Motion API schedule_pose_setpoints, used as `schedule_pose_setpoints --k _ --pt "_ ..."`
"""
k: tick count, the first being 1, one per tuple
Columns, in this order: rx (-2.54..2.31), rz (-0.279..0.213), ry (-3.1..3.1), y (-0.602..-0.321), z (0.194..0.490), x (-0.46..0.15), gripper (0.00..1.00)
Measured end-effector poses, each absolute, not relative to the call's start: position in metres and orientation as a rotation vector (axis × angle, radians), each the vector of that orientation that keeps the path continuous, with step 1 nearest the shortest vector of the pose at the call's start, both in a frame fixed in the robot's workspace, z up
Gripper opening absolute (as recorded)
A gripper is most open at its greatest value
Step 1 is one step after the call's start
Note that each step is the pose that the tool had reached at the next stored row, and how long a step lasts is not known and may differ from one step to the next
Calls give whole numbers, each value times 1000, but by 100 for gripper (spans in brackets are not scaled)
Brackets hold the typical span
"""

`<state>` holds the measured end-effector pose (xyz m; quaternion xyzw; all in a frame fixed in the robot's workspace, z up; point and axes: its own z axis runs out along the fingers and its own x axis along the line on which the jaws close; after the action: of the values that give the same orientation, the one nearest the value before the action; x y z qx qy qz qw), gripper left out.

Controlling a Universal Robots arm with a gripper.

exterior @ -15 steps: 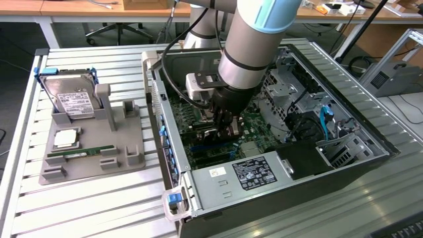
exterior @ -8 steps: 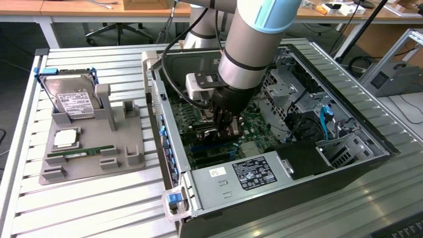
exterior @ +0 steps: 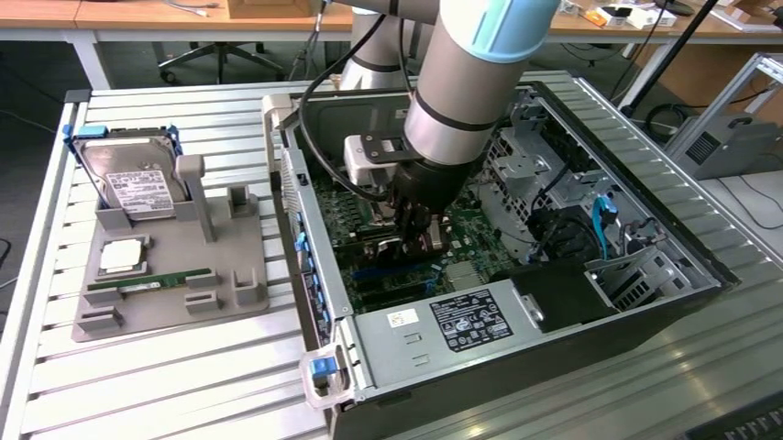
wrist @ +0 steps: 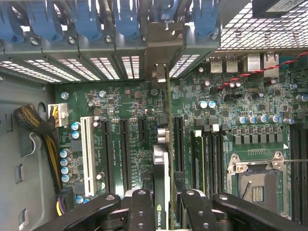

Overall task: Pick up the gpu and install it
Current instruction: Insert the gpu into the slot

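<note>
A slatted metal table (exterior: 183, 385) carries an open computer case (exterior: 685, 266) lying on its side. A thick grey robot arm (exterior: 471, 82) with a pale blue band reaches down into the middle of the case. Under it lies the green motherboard (wrist: 120, 106), with long black expansion slots and one white slot (wrist: 87, 154).

At the near end of the case sits a silver power supply (exterior: 453, 330) with a black label. On the exterior view's left, well apart from the case, a grey fixture tray (exterior: 171, 257) holds a hard drive (exterior: 135, 188) standing on edge and a narrow green memory stick (exterior: 153, 282) lying flat.

In the wrist view the black gripper (wrist: 165, 195) is closed on the gpu (wrist: 161, 159), one finger on each face. The gpu is seen edge-on from above: a thin card with a green board edge, a grey and black body beside it, and a small green logo mark next to the fingers. It stands upright on the motherboard, lined up between two black slots. Its far end reaches the case's rear wall, where a silver metal bracket meets the slot openings under a row of blue latches (wrist: 86, 19). Whether the card is fully seated in its slot cannot be told.
</note>
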<state>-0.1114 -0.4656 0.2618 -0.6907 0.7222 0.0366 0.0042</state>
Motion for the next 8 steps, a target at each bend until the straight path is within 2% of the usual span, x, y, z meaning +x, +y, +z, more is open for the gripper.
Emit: schedule_pose_setpoints --k 8 --pt "-2165 114 2263 -466 258 -113 27"
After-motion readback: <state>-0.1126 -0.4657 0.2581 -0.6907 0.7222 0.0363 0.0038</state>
